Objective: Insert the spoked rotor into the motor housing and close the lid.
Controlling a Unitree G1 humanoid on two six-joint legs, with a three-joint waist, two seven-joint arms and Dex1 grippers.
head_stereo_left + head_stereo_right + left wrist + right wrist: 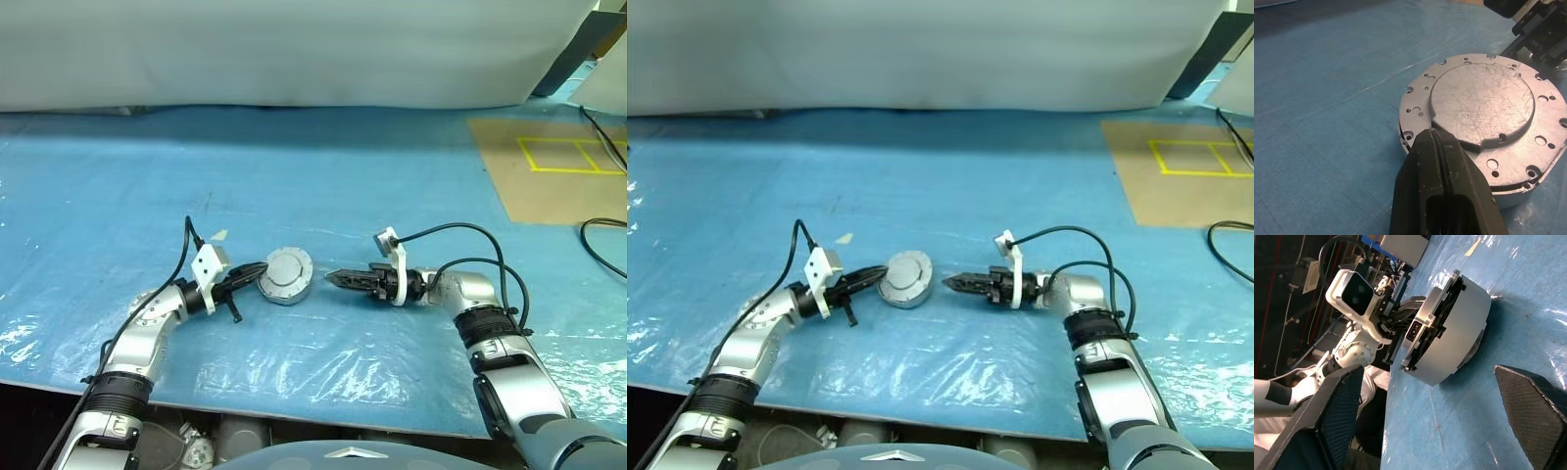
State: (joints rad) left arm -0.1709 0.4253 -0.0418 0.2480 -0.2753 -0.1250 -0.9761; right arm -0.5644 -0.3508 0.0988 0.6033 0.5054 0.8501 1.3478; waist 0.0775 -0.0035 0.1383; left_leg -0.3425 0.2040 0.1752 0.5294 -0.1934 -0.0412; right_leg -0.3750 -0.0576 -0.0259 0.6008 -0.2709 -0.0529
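The motor housing point(285, 277) sits on the blue-covered bench point(323, 186), between the two tools. The lid point(1483, 105) lies on top of it with its plain pale grey face up, scratched and ringed by a flange of small holes. The rotor is not visible.

The left tool point(251, 271) has its two black fingers point(1442, 181) pressed together into a single point. That point rests at the rim of the lid's raised centre disc, on the side of the housing nearest this tool; nothing is pinched between the fingers.

The right tool point(333, 278) lies level, pointing across at the housing from the opposite side. Its fingers point(1334, 406) are spread wide with nothing between them, and the housing stands just ahead of their tips, close but apart, with bare blue sheet showing in the gap. From this tool's own camera the housing's smooth silver wall point(1459, 333) faces the open fingers, and the left tool shows beyond it, against the lid's edge.

Far off past the right tool, a brown board point(549, 181) marked with yellow tape lines lies on the bench.
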